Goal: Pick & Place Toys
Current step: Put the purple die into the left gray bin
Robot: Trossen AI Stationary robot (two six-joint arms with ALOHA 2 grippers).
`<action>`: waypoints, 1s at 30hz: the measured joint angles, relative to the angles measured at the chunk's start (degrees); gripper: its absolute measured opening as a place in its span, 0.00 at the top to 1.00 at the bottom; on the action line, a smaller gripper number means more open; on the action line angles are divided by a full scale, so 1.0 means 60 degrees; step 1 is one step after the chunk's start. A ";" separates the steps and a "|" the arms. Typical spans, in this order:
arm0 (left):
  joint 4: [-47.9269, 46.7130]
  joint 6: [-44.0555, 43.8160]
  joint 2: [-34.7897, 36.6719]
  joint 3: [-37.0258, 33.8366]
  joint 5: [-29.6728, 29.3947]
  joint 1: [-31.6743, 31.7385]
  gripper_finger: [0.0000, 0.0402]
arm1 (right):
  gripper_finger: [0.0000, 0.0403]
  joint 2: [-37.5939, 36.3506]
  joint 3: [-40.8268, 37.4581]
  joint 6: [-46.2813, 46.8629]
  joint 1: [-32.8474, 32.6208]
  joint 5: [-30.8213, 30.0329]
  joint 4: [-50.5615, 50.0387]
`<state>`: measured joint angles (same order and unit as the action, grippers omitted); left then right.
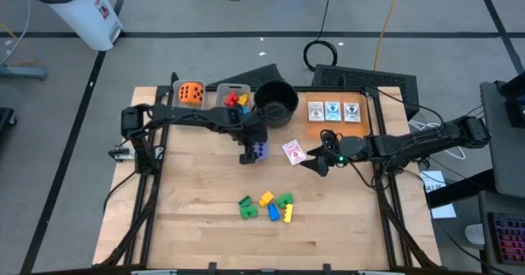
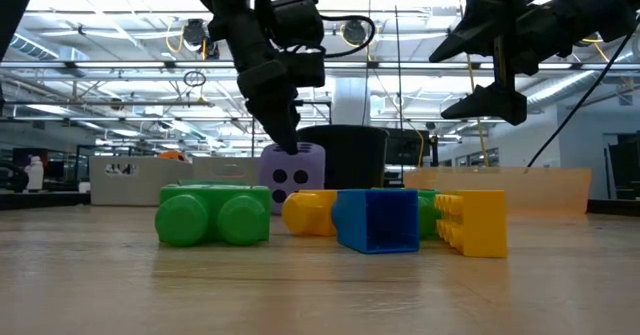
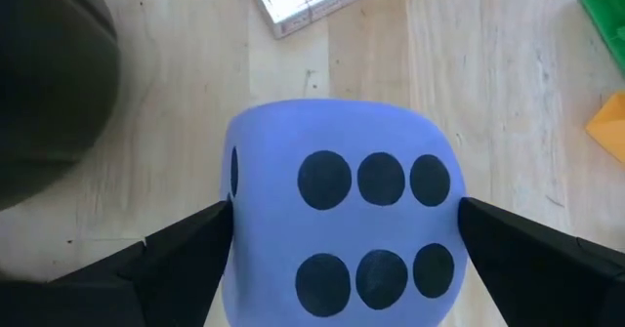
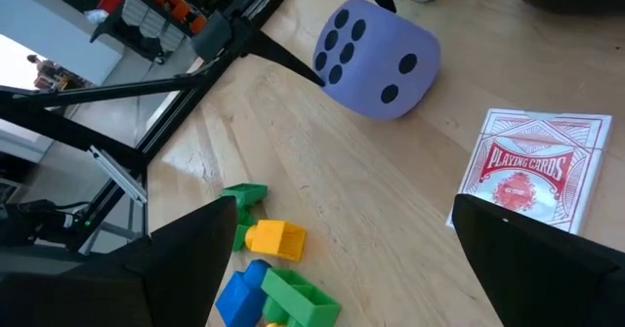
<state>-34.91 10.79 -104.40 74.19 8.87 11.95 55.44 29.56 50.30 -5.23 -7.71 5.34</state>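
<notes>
High view: overhead, looking straight down, taking in the whole table [image 1: 205, 217], both arms and the surrounding floor.

Low view: at tabletop level, facing level across the wood toward the room behind; the block cluster [image 2: 330, 215] sits closest to the lens, arms entering from above.

Left wrist view: pointed down at the tabletop, very near the purple die [image 3: 337, 210], which fills the lower centre of the frame.

Right wrist view: angled obliquely across the table from farther off.

Shared: the purple die appears in all four views; the card pack [image 4: 532, 176] in both wrist views and overhead.
</notes>
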 joint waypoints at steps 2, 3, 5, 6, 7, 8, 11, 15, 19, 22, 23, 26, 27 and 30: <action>-0.0085 -0.0238 -0.0093 0.0007 0.0276 -0.0016 0.01 | 0.07 0.0000 0.0000 0.0000 0.0000 0.0001 0.0000; -0.0164 -0.0325 -0.0181 0.0025 0.0343 -0.0045 0.01 | 0.07 0.0000 0.0000 0.0000 0.0000 0.0001 0.0000; -0.0288 -0.0358 -0.0405 0.0047 0.0339 -0.0118 0.01 | 0.07 0.0000 0.0000 0.0002 0.0000 -0.0001 0.0004; -0.0392 -0.0371 -0.0467 0.0047 0.0312 -0.0157 0.01 | 0.07 0.0000 0.0000 0.0004 0.0000 0.0001 0.0004; -0.0426 -0.0402 -0.0492 0.0046 0.0294 -0.0179 0.01 | 0.07 0.0000 0.0000 0.0029 0.0000 0.0004 0.0004; -0.0408 -0.0427 -0.0546 0.0049 0.0289 -0.0211 0.01 | 0.07 0.0000 0.0000 0.0079 0.0000 0.0011 0.0004; -0.0231 -0.0427 -0.0584 0.0051 0.0204 -0.0272 0.01 | 0.07 0.0000 0.0000 0.0208 0.0000 0.0030 0.0000; -0.0316 -0.0553 -0.0593 0.0073 0.0274 -0.0243 0.01 | 0.07 0.0000 0.0000 0.0201 0.0000 0.0030 0.0001; -0.0508 -0.0774 -0.0589 0.0074 0.0276 -0.0237 0.05 | 0.07 0.0000 0.0000 0.0185 0.0000 0.0031 0.0000; -0.0631 -0.0897 -0.0582 0.0076 0.0276 -0.0237 0.14 | 0.07 0.0000 0.0000 0.0162 0.0000 0.0030 0.0004; -0.0631 -0.0893 -0.0582 0.0076 0.0276 -0.0237 0.18 | 0.07 0.0000 0.0000 0.0139 0.0000 0.0030 0.0000; -0.0656 -0.0893 -0.0497 0.0073 0.0280 -0.0237 0.28 | 0.07 0.0000 0.0000 0.0073 0.0000 0.0030 0.0002; -0.0633 -0.0888 -0.0493 0.0073 0.0284 -0.0237 0.31 | 0.07 0.0000 0.0000 0.0073 0.0000 0.0030 0.0000; -0.0653 -0.0868 -0.0365 0.0062 0.0334 -0.0237 0.38 | 0.07 0.0000 0.0000 0.0007 0.0000 0.0027 0.0000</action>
<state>-38.83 5.59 -106.59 74.56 10.87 10.52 55.44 29.56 50.35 -5.23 -7.55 5.34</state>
